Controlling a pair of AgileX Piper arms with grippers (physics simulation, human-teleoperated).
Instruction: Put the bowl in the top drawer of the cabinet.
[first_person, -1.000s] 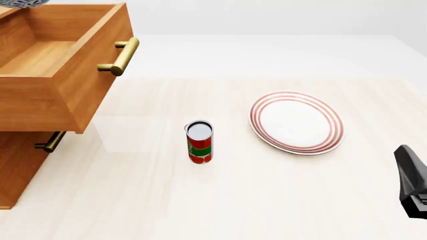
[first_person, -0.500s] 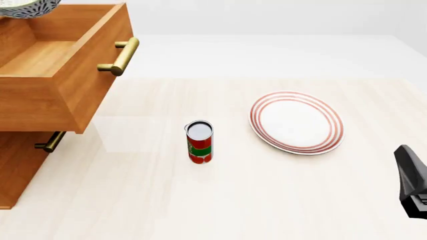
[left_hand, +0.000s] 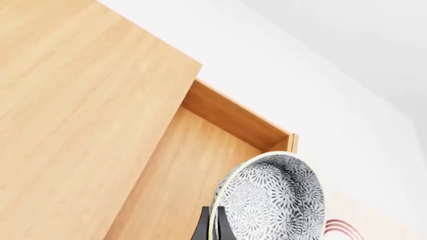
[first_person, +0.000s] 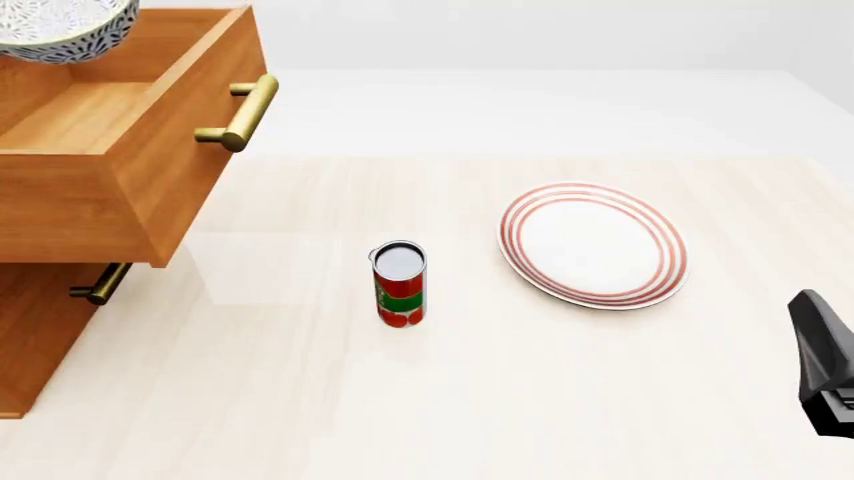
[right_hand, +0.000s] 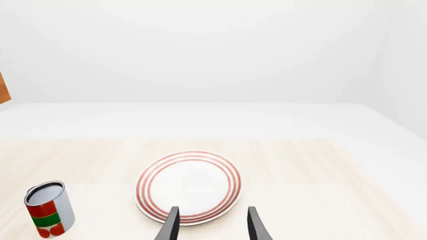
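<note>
bowl (first_person: 63, 28) lower than before, over top drawer (first_person: 120, 130) | left gripper (left_hand: 212, 227) pinching its rim | right gripper (right_hand: 211, 222) fingers apart | one can (first_person: 398, 283), one plate (first_person: 594, 245) at its 3 o'clock

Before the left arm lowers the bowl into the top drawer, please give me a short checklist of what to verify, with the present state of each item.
1. Top drawer pulled out: ok.
2. Bare wooden floor showing inside it: ok.
3. Bowl held at its rim by the left gripper: ok.
4. Bowl above the drawer opening: ok, though partly cut off in the front view.
5. Bowl level: not ok, it looks tilted.
6. Right gripper open near the plate, far from the cabinet: ok.
</note>
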